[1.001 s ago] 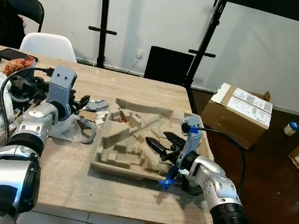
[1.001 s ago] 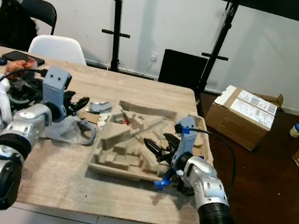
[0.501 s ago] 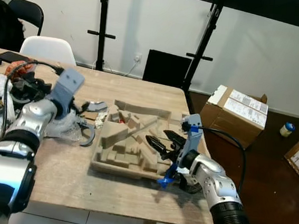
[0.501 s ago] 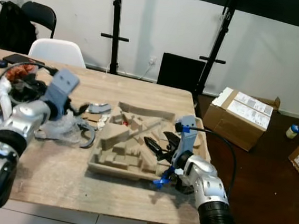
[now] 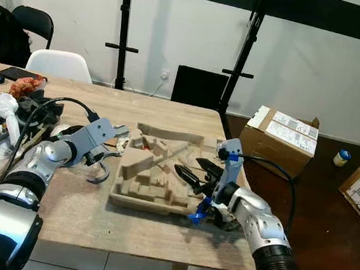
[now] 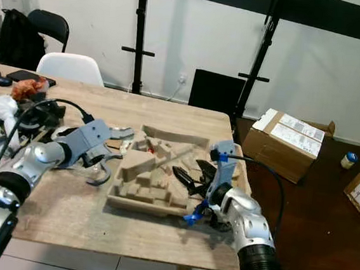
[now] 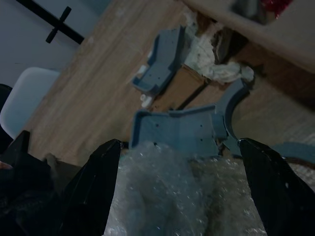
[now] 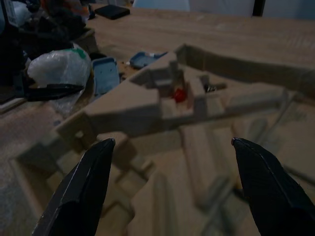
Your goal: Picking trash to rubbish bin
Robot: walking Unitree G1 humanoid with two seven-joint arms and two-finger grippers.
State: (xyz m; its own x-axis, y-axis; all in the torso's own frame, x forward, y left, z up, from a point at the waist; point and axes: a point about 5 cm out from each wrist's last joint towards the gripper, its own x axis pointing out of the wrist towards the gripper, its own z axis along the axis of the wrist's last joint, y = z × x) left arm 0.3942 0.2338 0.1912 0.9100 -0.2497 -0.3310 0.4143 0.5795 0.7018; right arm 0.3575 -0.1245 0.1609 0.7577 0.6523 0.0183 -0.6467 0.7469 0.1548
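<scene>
On the wooden table point(image 5: 157, 235), the left gripper point(image 7: 182, 162) spreads its jaws over crumpled clear bubble wrap point(image 7: 162, 196) near the left edge, apparently to grasp it, while the right gripper point(image 5: 192, 173) hovers open above the moulded brown pulp tray point(image 5: 157, 171).

The left gripper point(image 5: 97, 154) is lying largely hidden behind its own grey wrist housing, so its finger spread is not showing from the head. In the left wrist view, the bubble wrap point(image 7: 184, 196) is running off the picture's edge, and a red object point(image 7: 275, 7) is being cut off at the corner. A small red item point(image 8: 179, 94) inside the moulded pulp tray point(image 8: 147, 191) is appearing too blurred to identify. The cluttered pile point(image 5: 3, 115) is passing out of frame.
</scene>
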